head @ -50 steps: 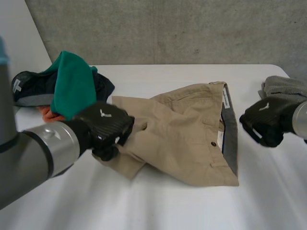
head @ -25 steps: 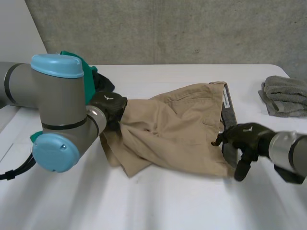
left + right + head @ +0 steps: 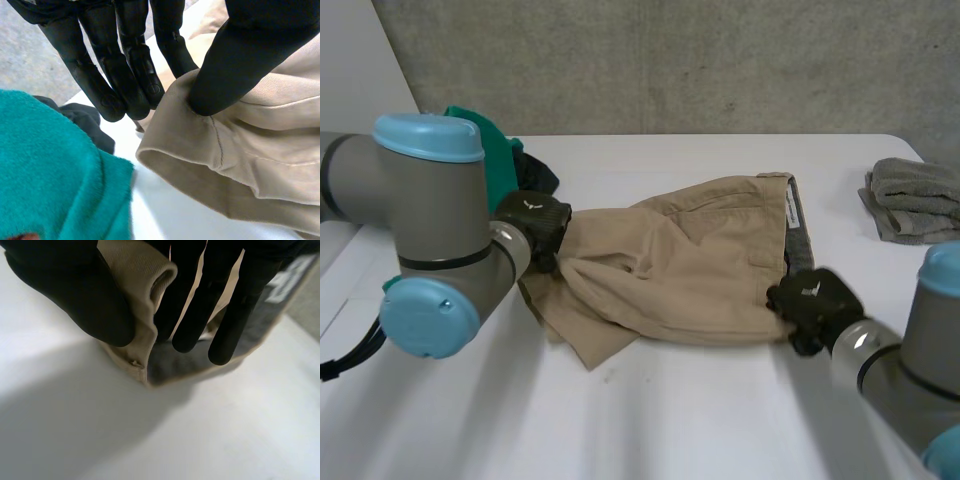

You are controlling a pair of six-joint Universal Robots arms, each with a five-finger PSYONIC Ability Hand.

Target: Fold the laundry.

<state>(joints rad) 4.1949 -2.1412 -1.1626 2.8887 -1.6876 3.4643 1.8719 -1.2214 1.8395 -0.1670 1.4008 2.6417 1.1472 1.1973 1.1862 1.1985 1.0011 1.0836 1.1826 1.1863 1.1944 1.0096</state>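
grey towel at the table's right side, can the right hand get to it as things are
Likely not yet: the right hand is pinching the waistband corner of the tan shorts. Bare table lies between it and the grey towel, so the way looks free once it lets go.

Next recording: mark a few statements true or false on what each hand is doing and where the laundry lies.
1. The left hand pinches the shorts at a leg hem. True.
2. The right hand rests on the grey towel. False: it pinches the shorts at the near waistband corner; the towel lies apart from it, untouched.
3. A teal cloth lies close beside the left hand. True.
4. The shorts are lifted clear of the table. False: they lie spread on it, creased.
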